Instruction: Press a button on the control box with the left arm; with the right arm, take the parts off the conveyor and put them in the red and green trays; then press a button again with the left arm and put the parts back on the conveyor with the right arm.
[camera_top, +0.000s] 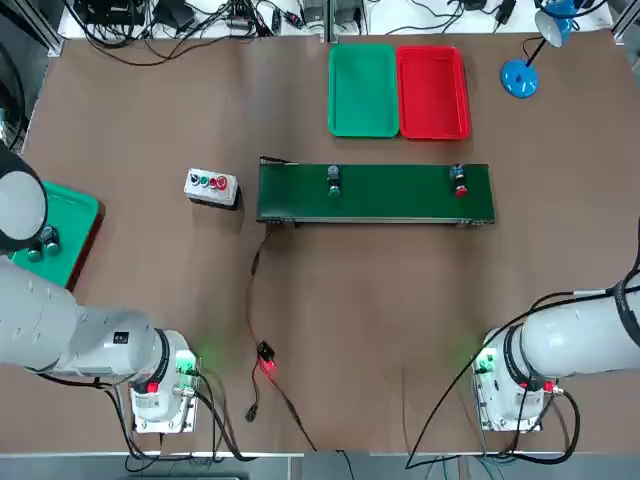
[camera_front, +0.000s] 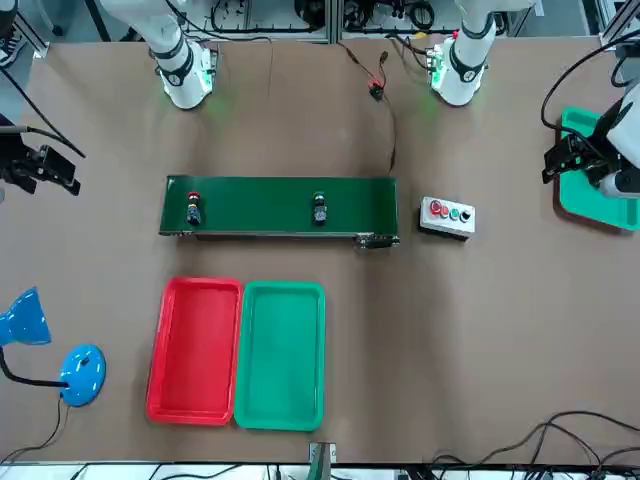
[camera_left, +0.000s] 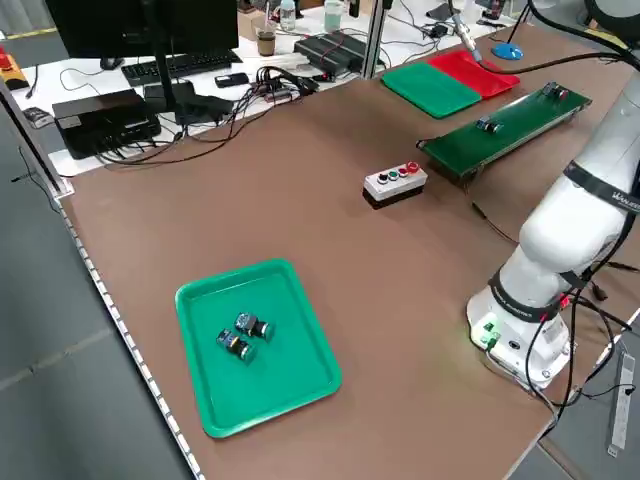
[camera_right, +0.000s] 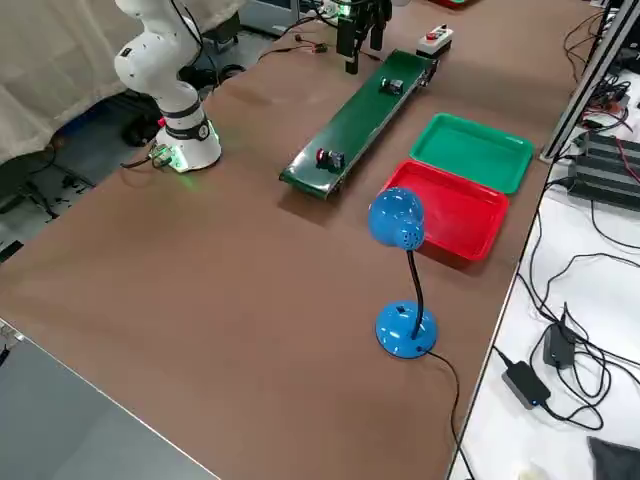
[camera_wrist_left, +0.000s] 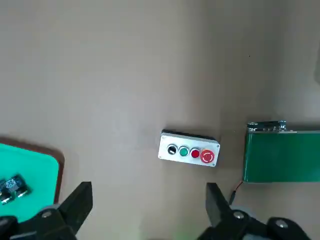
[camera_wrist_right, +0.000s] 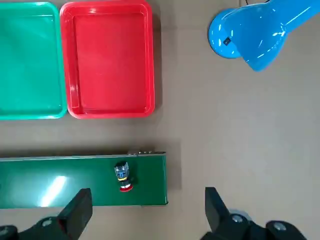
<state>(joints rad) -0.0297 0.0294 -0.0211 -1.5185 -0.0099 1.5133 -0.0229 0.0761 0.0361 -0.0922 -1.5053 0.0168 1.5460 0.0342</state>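
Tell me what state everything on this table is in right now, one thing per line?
Left gripper: open, empty, above bare table near the button box.
Right gripper: open, empty.
Button box: untouched.
Conveyor belt: carrying both parts.
Green-capped part: lying on the belt.
Red-capped part: lying on the belt.
Green tray: empty.
Red tray: empty.
Side tray: holds two small parts.
Blue lamp: standing beside the red tray.

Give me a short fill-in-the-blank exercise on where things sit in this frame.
1. Both parts, the red-capped part and the green-capped part, sit on the ____.
2. The red tray and the green tray are both ____.
3. The control box sits beside the conveyor end nearer the ____-capped part.

Missing words: conveyor; empty; green
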